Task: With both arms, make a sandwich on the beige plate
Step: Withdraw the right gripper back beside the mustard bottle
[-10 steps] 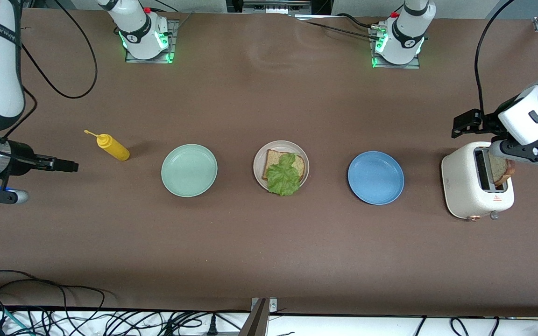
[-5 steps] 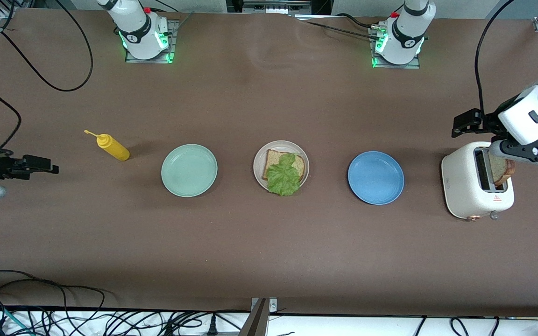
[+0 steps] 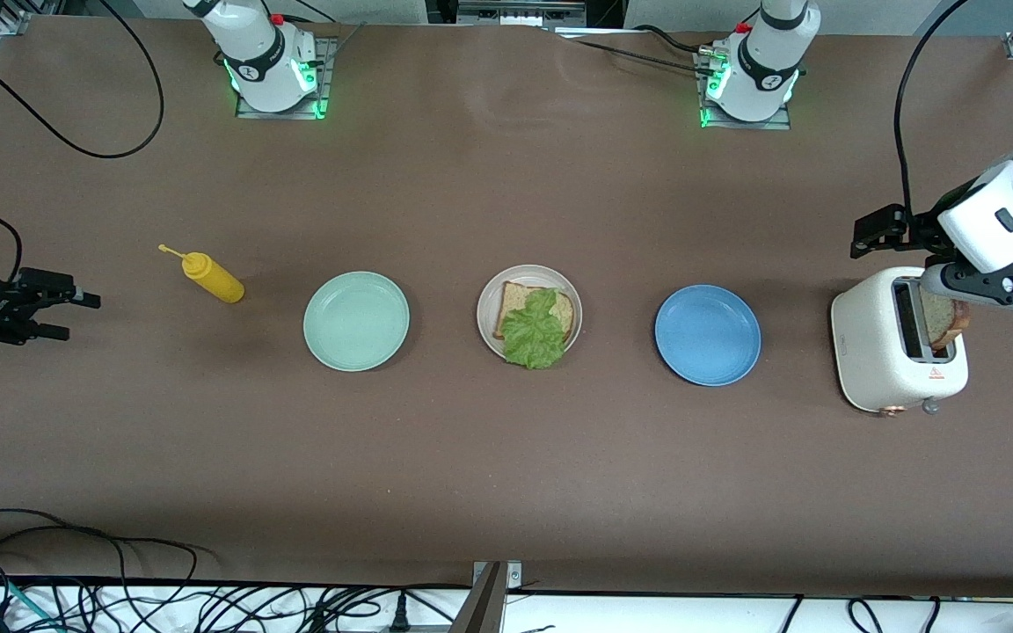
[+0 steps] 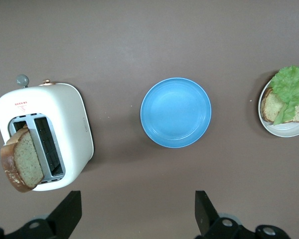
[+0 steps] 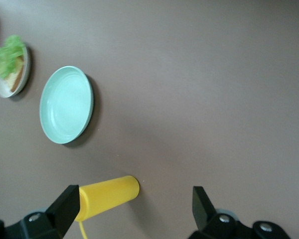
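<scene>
Brown matting covers the table (image 3: 471, 475), cables trailing off the edge nearest the front camera. At the right arm's end, the right gripper (image 3: 67, 316) hangs over bare table with its jaws spread wide — nothing between them. Next along stands a yellow squeeze bottle (image 3: 212, 277), then the mint green plate (image 3: 356, 321), bare. In the middle sits the beige plate (image 3: 489, 299) carrying one bread slice (image 3: 513, 303) with a lettuce leaf (image 3: 535, 332) on top, the leaf spilling over the rim toward the front camera. After it comes the blue plate (image 3: 707, 334). At the left arm's end a white toaster (image 3: 876, 352) holds a second bread slice (image 3: 946, 323) standing out of one slot — the left gripper (image 4: 137, 219) hovers above the toaster, fingers wide apart and gripping nothing.
</scene>
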`<state>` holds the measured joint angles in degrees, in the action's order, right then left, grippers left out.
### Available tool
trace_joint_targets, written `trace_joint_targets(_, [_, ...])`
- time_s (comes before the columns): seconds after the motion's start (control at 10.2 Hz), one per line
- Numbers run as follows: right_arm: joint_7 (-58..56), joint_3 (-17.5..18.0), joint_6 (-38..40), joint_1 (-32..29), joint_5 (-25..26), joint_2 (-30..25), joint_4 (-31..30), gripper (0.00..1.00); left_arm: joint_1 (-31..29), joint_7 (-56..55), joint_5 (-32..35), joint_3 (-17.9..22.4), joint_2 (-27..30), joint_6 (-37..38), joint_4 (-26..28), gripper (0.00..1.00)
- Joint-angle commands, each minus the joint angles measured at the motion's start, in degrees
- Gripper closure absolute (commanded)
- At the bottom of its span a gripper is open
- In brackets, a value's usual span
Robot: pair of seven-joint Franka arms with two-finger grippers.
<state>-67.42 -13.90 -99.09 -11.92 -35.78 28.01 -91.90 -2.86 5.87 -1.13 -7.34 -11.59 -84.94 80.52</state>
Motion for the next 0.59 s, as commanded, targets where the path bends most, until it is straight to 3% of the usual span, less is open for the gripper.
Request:
trace_joint_targets(0.0, [-16.25,0.54,-0.58,-2.58,-6.03,0.11,-5.28,0.00,-0.04,-0.42,0.07,-0.04,0.25,1.00,-0.54,0.00])
trace_joint_targets(0.49, [-51.53,0.72,5.01,-9.08,-13.06,7.92,-5.83,0.00,-0.12,-0.33,0.07,-0.04,0.34,1.09,-0.54,0.00])
